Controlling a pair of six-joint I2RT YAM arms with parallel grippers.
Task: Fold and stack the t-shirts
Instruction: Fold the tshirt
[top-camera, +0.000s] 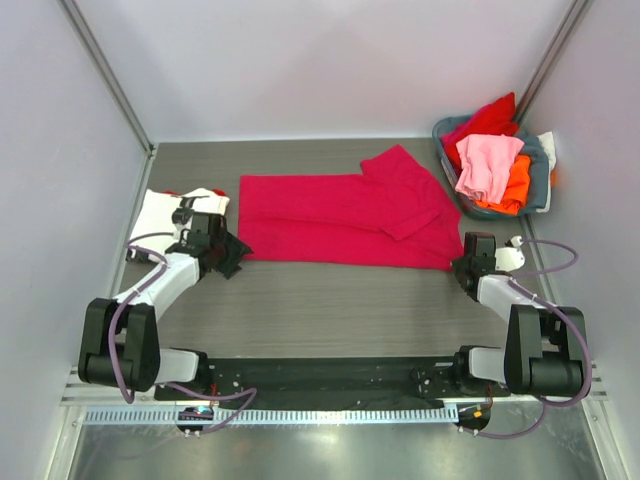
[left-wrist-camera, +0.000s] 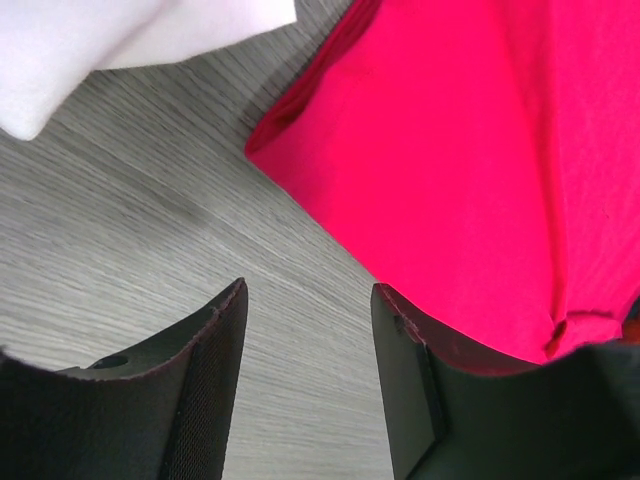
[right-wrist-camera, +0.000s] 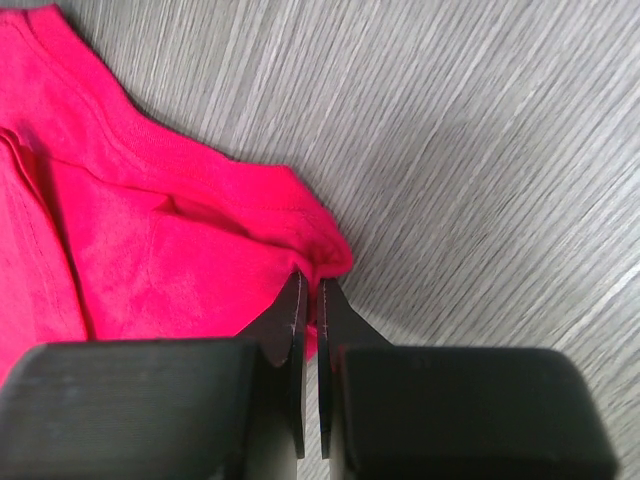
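A crimson-magenta t-shirt (top-camera: 340, 215) lies spread across the table's middle, with one sleeve folded over at its right. My right gripper (right-wrist-camera: 310, 285) is shut on the near right corner of that t-shirt (right-wrist-camera: 180, 250), pinching a bunched fold of cloth; from above it sits at that corner (top-camera: 462, 268). My left gripper (left-wrist-camera: 305, 290) is open at the shirt's near left corner (top-camera: 232, 252). Only bare table shows between its fingers, and the crimson edge (left-wrist-camera: 480, 180) lies just outside the right finger (left-wrist-camera: 400, 380). A folded white t-shirt (top-camera: 165, 210) lies at the left.
A grey-blue basket (top-camera: 540, 175) stands at the back right, holding red (top-camera: 490, 120), pink (top-camera: 487, 165) and orange (top-camera: 515, 185) t-shirts. The white shirt's edge (left-wrist-camera: 100, 40) lies close to my left gripper. Grey walls enclose the table on three sides.
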